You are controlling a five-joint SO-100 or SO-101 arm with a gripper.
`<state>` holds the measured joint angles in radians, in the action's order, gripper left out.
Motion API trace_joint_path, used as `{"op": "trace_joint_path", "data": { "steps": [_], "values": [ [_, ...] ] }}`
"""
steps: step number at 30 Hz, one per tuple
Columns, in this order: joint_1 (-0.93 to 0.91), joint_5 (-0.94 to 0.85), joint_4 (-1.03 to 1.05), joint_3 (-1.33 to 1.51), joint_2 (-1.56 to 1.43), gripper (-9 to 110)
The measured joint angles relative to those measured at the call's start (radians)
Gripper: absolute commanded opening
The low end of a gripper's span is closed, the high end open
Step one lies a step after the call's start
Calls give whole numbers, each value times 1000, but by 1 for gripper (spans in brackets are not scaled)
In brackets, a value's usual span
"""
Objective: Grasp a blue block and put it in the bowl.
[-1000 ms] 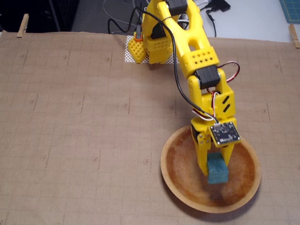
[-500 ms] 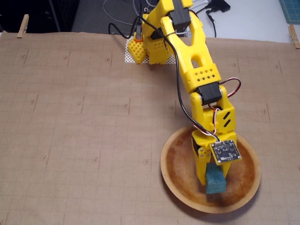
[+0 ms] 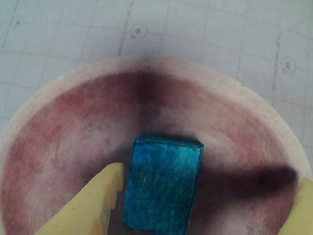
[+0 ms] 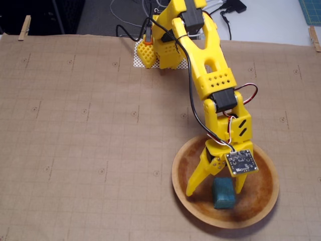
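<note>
The blue block (image 3: 164,191) lies on the floor of the wooden bowl (image 3: 58,88), free of both fingers. In the wrist view my gripper (image 3: 208,196) is open around it: the left yellow finger (image 3: 98,196) stands just beside the block and the right finger sits far off at the frame's right edge. In the fixed view the block (image 4: 223,193) rests in the bowl (image 4: 266,201) at the lower right, and my gripper (image 4: 215,188) hangs over it with its fingers spread to either side.
The bowl sits on brown gridded paper (image 4: 75,150) that covers the table. The arm's base (image 4: 165,45) stands at the back middle with cables behind it. Clips hold the paper at the edges.
</note>
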<state>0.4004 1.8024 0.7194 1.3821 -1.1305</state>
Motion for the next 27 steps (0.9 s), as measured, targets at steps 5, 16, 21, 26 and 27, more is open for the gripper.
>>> {"op": "trace_joint_path", "data": {
  "steps": [5, 16, 21, 26, 27],
  "values": [
    [0, 0, 87, 38, -169, 45],
    [0, 0, 202, 256, -607, 45],
    [-2, 0, 212, 382, -818, 45],
    [-58, 0, 212, 505, -1008, 45],
    [-64, 0, 212, 538, -1054, 45]
  ]
}}
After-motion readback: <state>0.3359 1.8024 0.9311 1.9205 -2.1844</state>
